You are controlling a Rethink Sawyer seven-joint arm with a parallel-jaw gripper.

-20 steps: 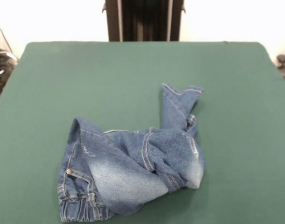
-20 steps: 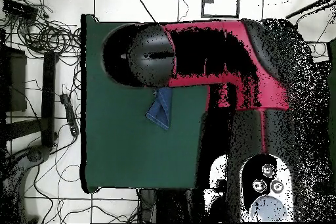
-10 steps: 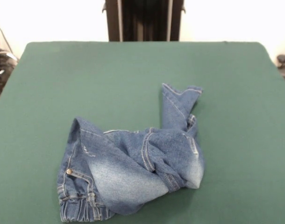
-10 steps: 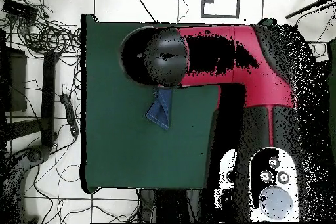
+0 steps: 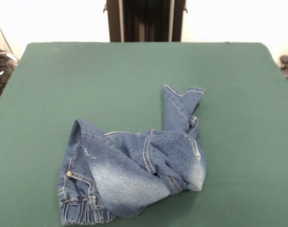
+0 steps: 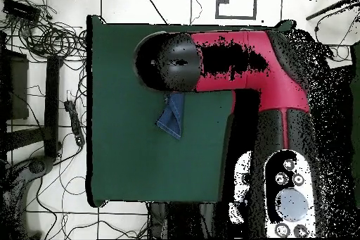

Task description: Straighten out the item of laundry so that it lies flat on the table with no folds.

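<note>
Toward six o'clock on the table, crumpled jeans: best grasped by the folded-over leg near three o'clock and pulled outward flat; gripper unseen from front, hidden overhead, state impossible to tell.

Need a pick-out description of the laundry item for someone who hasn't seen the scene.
Look at the big green table. On its near half lies a crumpled pair of small blue jeans, the only thing on it: faded pale patches, orange stitching, a brass button by the gathered waistband.

Small blue denim jeans, crumpled and folded over, one leg upward, on green table
</note>
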